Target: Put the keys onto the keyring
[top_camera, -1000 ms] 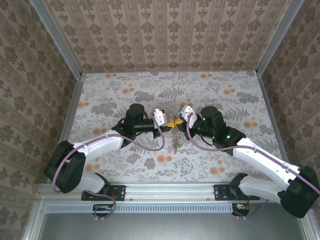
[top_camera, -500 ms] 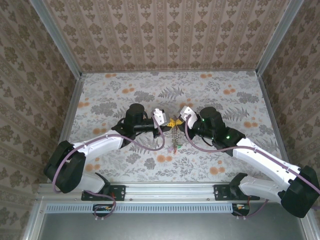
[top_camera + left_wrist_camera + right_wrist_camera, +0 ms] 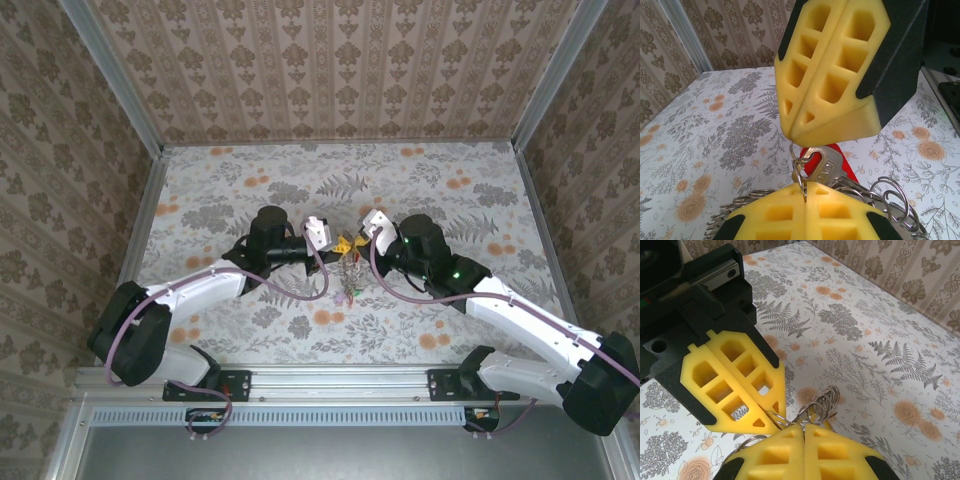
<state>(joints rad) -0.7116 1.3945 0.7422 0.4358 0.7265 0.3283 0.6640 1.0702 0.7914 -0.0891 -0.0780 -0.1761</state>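
Keeps the left tool and the right tool tip to tip over the middle of the tabletop, slightly toward its near edge. Has hardly shifted either arm in the last second. Has let the keyring hang in a long strand under the tips, much as a moment ago. Probably means to open a loop for threading, with no key slid home yet.

Clenches both tools. In the left wrist view, pinches a thin wire ring with the left tool, a metal key with a red tag just behind and touching it. In the right wrist view, appears to grip the keyring's silvery coils with the right tool.

Crowds four yellow pads onto one small spot, hiding the joint itself. Leaves loose coils tangled beside the key, likely to snag. Stands well apart from the papered walls.
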